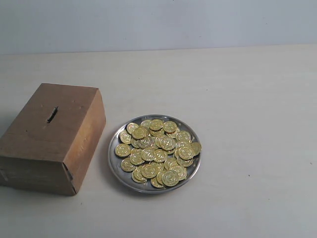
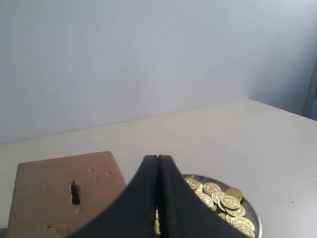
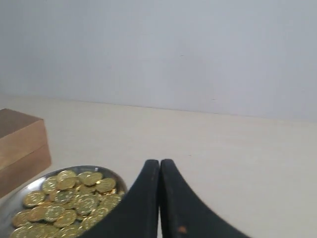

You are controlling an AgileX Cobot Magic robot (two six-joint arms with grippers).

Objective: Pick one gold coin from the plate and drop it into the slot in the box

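Table (image 1: 247, 99): pale cream top, matt, filling most of the exterior view. It carries the box and the plate.
Wall (image 1: 158, 25): plain pale grey-blue, rising behind the table's far edge.
Box (image 1: 44, 139): brown rectangular cardboard with plain faces. It stands flat on the table at the left of the exterior view, turned slightly so that one near corner points toward the camera. Its right side face lies just beside the plate, with a narrow strip of table between them.
Plate (image 1: 148, 190): round, shallow, silver metal with a raised shiny rim. It rests flat on the table to the right of the box, near the middle of the exterior view.
Gold coins (image 1: 158, 151): several dozen, heaped and overlapping, covering nearly the whole floor of the plate and all but one lying inside the rim.
Left gripper (image 2: 157, 159): two dark fingers pressed together with no gap, nothing between them. It hangs above the table, with the box top and the near edge of the plate below it.
Right gripper (image 3: 159, 162): dark fingers likewise closed tight along their length and holding nothing. The plate and one end of the box show beyond it.
Slot (image 1: 52, 114): short, narrow dark slit in the top face of the box, toward its far side.
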